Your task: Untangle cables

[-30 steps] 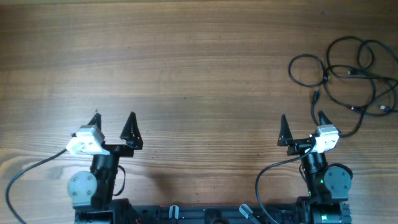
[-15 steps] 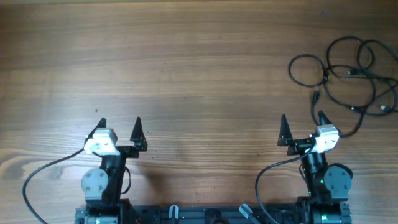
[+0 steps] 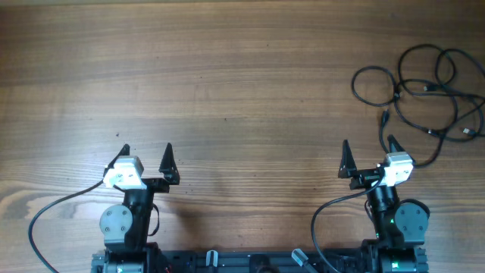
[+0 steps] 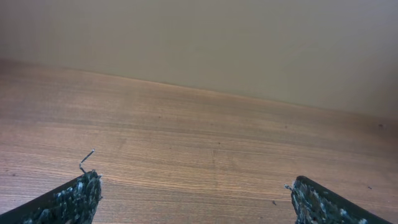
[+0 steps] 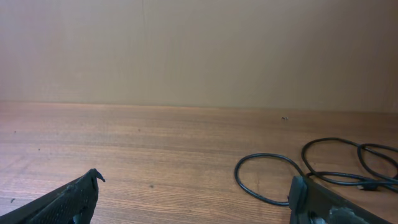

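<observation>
The cables lie in a loose tangle of thin black loops at the table's far right, with small plug ends showing. My right gripper stands open just below and left of the tangle, touching none of it. In the right wrist view one cable loop lies ahead of the right fingertip, and my right gripper has only bare wood between its jaws. My left gripper is open at the near left, far from the cables. In the left wrist view, my left gripper is wide and holds nothing.
The wooden table stretches across the whole view. Both arm bases and their thick black leads sit along the near edge. A plain wall rises behind the table's far edge in both wrist views.
The left arm has swung a little to the right and then stopped. The right arm and the cables have not moved.
</observation>
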Robot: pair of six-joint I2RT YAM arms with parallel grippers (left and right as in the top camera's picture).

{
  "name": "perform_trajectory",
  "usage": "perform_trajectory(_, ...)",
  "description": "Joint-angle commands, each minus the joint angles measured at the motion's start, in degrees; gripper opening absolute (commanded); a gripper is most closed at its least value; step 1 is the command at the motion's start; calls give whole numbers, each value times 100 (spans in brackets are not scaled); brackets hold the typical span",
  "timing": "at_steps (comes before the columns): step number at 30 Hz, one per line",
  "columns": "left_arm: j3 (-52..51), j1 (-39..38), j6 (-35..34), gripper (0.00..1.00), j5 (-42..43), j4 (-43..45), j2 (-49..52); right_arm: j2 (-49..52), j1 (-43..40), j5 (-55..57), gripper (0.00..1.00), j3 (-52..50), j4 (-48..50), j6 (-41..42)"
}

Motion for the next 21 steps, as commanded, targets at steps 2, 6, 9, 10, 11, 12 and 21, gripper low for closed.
perform_trajectory(2, -52, -42, 133, 100, -15, 13, -68, -50, 22, -87, 100, -7, 17, -35)
perform_trajectory(6, -52, -42, 133, 100, -15, 13, -68, -50, 22, -87, 100, -7, 17, -35)
perform_trajectory(9, -52, -42, 133, 100, -15, 13, -68, -50, 22, -87, 100, -7, 17, -33)
perform_trajectory(10, -52, -42, 133, 100, -17, 11, -59, -50, 22, -87, 100, -7, 17, -33)
perform_trajectory(11, -52, -42, 133, 100, -15, 11, -33, -50, 22, -87, 100, -7, 17, -35)
perform_trajectory(12, -52, -42, 133, 100, -15, 13, -24, -50, 22, -87, 100, -7, 17, -35)
perform_trajectory(21, -52, -42, 133, 100, -15, 13, -17, -50, 22, -87, 100, -7, 17, -33)
